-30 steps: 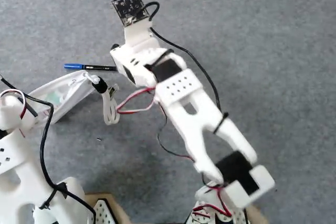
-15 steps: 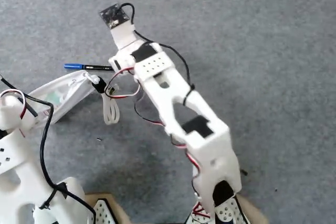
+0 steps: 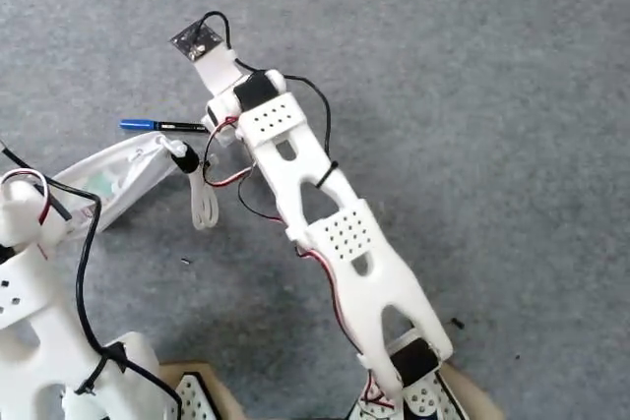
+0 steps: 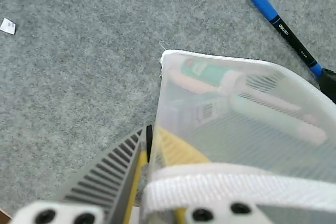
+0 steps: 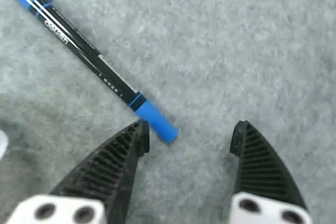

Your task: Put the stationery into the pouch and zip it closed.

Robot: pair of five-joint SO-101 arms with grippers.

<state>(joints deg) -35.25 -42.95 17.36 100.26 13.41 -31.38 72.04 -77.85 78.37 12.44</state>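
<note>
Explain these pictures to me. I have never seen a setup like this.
These are two white robot arms at a grey table. One picture looks down from above; the other two come from a camera on each arm's wrist. The left gripper holds a see-through mesh pouch by one edge, with some stationery already inside. The right gripper is open, just above a blue-and-black pen lying on the table near the pouch.
</note>
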